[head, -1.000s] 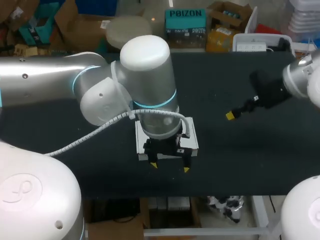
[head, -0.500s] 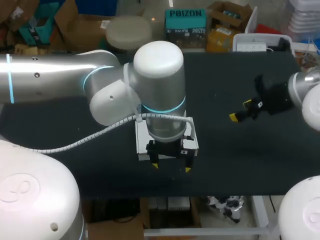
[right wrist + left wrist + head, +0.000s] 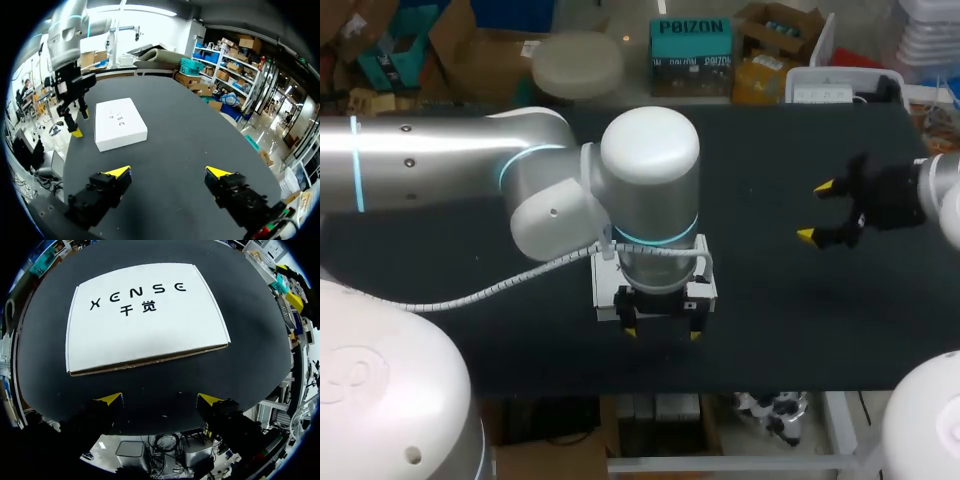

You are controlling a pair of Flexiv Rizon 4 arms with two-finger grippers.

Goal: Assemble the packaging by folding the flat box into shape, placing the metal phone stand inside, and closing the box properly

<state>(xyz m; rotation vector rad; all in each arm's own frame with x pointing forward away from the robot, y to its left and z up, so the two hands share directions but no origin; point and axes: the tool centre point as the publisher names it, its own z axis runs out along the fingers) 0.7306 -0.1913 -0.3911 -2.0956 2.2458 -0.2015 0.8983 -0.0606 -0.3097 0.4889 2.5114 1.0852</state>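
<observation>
A white box (image 3: 145, 315) with dark print on its lid lies closed and flat on the black table; the head view shows only its edges (image 3: 604, 296) under my left wrist. My left gripper (image 3: 160, 400) hovers open just off the box's near side, toward the table's front edge, touching nothing. Its yellow tips (image 3: 662, 333) show in front of the box. Far to the right of the box, my right gripper (image 3: 817, 211) stands open and empty above the table. The right wrist view (image 3: 168, 172) shows the box (image 3: 120, 122) ahead with my left gripper (image 3: 75, 117) beside it. No phone stand is in view.
The table's front edge (image 3: 750, 388) runs close below the left gripper's fingertips. Bare black tabletop (image 3: 760, 290) lies between the box and my right gripper. My left arm's thick wrist (image 3: 650, 190) covers most of the box from above.
My right gripper has drawn back to the right and turned, so both yellow tips now show spread apart. My left arm's wrist has shifted slightly right over the box; the box has not moved.
</observation>
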